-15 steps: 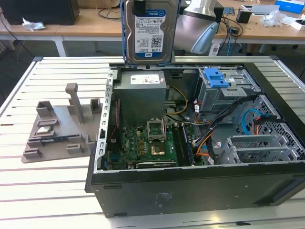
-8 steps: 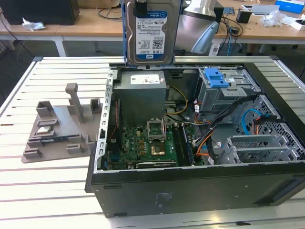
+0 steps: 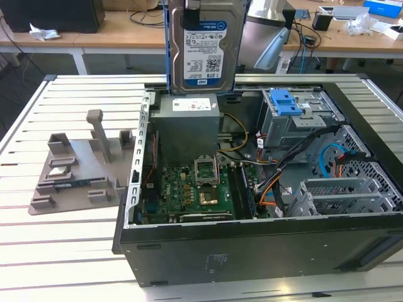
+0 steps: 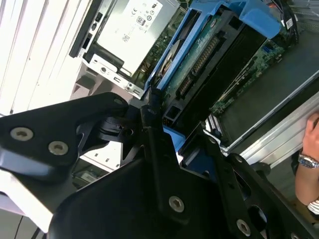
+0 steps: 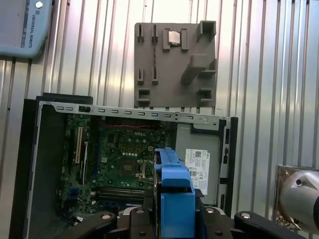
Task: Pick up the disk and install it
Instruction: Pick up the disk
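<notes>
1. Nearest in the exterior view stands the black side wall (image 3: 252, 248) of the open computer case, which lies on the slatted table (image 3: 63, 251). At the far side the disk (image 3: 204, 47) hangs in the air, its long axis upright and its label facing the camera, directly above the grey power-supply box (image 3: 187, 126). The drive cage (image 3: 296, 123) with its blue latch handle (image 3: 284, 100) sits lower than the disk, toward the exterior view's right and well apart from it (cables (image 3: 302, 157) crowd the space beside the cage). The motherboard (image 3: 189, 189) lies bare in the middle of the case. A grey parts fixture (image 3: 75, 170) rests on the table at the exterior view's left.

2. In the second wrist view the gripper (image 4: 172, 122) is clenched on the disk (image 4: 209, 55), with black fingers (image 4: 149, 107) pressed against its blue side rails (image 4: 172, 42). The disk reaches straight away from the claw toward the case, and the power-supply box (image 4: 132, 20) lies beyond it. A person's wrist (image 4: 306, 172), wearing a watch, shows past the case edge.

3. In the first wrist view the gripper (image 5: 174, 214) grasps the disk (image 5: 174, 194) edge-on. Beyond it lie the motherboard (image 5: 124, 154), the power-supply box (image 5: 199, 144) and, farther off, the parts fixture (image 5: 174, 64).
</notes>
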### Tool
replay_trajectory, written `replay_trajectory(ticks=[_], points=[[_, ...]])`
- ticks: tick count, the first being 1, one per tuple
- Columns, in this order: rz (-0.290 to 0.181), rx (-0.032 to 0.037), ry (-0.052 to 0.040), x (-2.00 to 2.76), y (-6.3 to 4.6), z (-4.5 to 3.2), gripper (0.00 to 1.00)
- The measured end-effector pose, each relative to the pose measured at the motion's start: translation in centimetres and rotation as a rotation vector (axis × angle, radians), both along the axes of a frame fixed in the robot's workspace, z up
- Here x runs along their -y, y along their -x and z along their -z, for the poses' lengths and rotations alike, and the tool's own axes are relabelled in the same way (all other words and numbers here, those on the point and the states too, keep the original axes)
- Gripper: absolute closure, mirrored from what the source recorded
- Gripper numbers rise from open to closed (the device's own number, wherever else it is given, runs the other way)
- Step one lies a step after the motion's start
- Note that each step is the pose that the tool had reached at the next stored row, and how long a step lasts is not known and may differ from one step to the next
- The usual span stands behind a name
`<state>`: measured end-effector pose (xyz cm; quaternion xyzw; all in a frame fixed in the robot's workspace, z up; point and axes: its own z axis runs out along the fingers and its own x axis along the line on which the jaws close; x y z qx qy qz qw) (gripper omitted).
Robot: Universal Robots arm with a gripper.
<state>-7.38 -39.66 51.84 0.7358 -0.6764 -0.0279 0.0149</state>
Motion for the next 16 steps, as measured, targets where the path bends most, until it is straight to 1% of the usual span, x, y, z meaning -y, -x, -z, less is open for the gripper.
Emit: replay_trajectory(ticks=[1, 5, 6, 8, 12, 14, 16], points=[[0.0, -0.0001, 0.0, 0.38, -0.1, 0.01, 0.63], [0.0, -0.0004, -0.0001, 0.92, -0.4, 0.03, 0.63], [0.0, -0.0008, 0.0, 1.23, -0.6, 0.04, 0.63], [0.0, -0.0012, -0.0001, 1.58, -0.9, 0.07, 0.63], [0.0, -0.0019, 0.0001, 1.96, -1.8, 0.1, 0.63], [0.0, -0.0021, 0.0, 2.05, -2.4, 0.12, 0.63], [0.0, -0.0023, 0.0001, 2.1, -2.7, 0.12, 0.63]])
